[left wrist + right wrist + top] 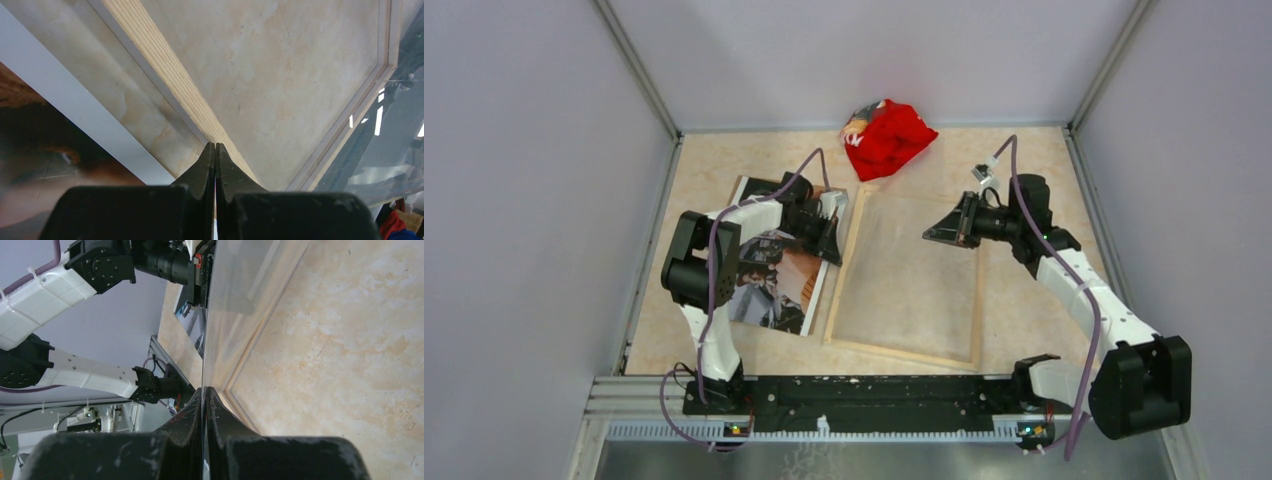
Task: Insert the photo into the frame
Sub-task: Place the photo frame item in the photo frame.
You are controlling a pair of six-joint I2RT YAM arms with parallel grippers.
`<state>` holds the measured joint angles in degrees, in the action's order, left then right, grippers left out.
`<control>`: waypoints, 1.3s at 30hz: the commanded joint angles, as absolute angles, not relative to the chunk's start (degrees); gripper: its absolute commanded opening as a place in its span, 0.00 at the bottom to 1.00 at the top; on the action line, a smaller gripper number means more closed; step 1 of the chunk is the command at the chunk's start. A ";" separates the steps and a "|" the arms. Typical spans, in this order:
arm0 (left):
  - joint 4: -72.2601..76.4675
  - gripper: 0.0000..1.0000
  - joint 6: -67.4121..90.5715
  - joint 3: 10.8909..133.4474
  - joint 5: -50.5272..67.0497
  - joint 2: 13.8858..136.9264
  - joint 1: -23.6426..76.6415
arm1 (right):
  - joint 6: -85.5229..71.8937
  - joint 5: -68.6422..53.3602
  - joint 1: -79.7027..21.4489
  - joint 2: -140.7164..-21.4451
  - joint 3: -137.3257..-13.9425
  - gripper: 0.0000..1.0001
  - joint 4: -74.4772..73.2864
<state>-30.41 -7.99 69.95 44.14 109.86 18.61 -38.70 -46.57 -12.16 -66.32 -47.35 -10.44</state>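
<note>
Both jaws are clenched: your left gripper is empty, its tip at the left wooden rail of the frame, and your right gripper seems to pinch the clear pane, tilted up off it. The photo lies face up just left of the frame, partly under your left arm. The frame looks only opened so far; next, that print needs lifting by an edge and carrying right. The red cloth at the far side blocks nothing.

Right gripper pinched shut on clear pane edge; pane tilted above table; photo flat beyond; left arm behind.
</note>
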 commanded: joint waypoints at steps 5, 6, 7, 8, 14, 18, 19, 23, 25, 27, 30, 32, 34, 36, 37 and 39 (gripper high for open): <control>-29.40 0.00 -8.38 68.99 45.88 107.51 18.28 | -35.85 -47.46 -13.00 -67.41 -52.34 0.00 -9.67; -29.48 0.00 -8.41 69.06 45.92 107.49 18.24 | -35.59 -47.42 -13.01 -67.46 -52.58 0.00 -10.01; -29.45 0.00 -8.29 69.08 45.99 107.56 18.26 | -35.45 -47.19 -13.01 -67.56 -52.76 0.00 -10.33; -29.44 0.00 -8.29 69.15 45.97 107.58 18.24 | -35.17 -46.97 -13.05 -67.69 -52.89 0.00 -10.82; -29.44 0.00 -8.26 69.02 45.92 107.59 18.28 | -35.15 -47.30 -13.09 -67.82 -52.70 0.00 -10.61; -29.25 0.00 -8.17 69.24 46.11 107.82 18.28 | -34.13 -47.05 -13.10 -68.46 -53.31 0.00 -11.88; -29.25 0.00 -8.18 69.30 46.12 107.90 18.28 | -33.92 -46.90 -13.11 -68.86 -53.56 0.00 -12.28; -29.25 0.00 -8.11 69.43 46.17 108.04 18.28 | -33.54 -46.37 -13.10 -69.97 -54.10 0.00 -12.73; -29.31 0.00 -8.08 69.43 46.22 108.02 18.28 | -32.96 -45.97 -13.10 -70.43 -54.92 0.00 -13.78; -29.35 0.00 -8.21 69.39 46.15 108.07 18.28 | -31.82 -45.27 -13.10 -71.08 -56.00 0.00 -15.78; -29.35 0.00 -8.13 69.52 46.32 108.11 18.28 | -30.23 -44.01 -13.10 -71.85 -57.72 0.00 -18.28; -29.29 0.00 -8.11 69.53 46.47 108.13 18.28 | -29.23 -43.16 -13.10 -72.08 -58.68 0.00 -20.09; -29.41 0.00 -8.16 69.68 46.46 108.24 18.28 | -28.39 -42.76 -13.00 -71.88 -59.16 0.00 -21.20; -29.42 0.00 -8.21 69.68 46.41 108.11 18.28 | -27.73 -42.55 -12.99 -71.52 -59.49 0.00 -22.17; -29.36 0.00 -8.28 69.61 46.43 108.13 18.28 | -27.47 -42.53 -13.01 -71.46 -59.64 0.00 -22.61; -29.48 0.00 -8.33 69.57 46.48 108.20 18.28 | -26.47 -42.91 -13.01 -71.53 -60.01 0.00 -23.45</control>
<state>-30.37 -7.99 69.60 44.77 109.86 18.50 -29.80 -43.53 -12.29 -71.66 -56.75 -21.54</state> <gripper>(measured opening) 0.006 0.006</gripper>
